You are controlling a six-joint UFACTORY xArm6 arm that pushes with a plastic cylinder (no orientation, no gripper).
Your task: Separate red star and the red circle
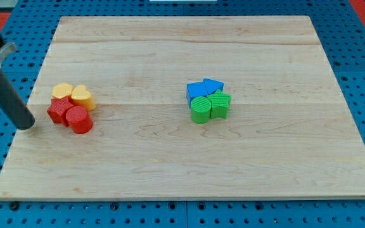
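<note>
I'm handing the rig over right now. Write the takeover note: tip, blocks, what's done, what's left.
My tip rests at the board's left edge, just left of the red star, not touching it.
The red star and red circle sit pressed together, circle to the star's lower right, with a yellow heart and another yellow block right behind them.
A blue and green cluster sits mid-board, out of the way.
Done: nothing yet. Left: push the two reds apart.
</note>
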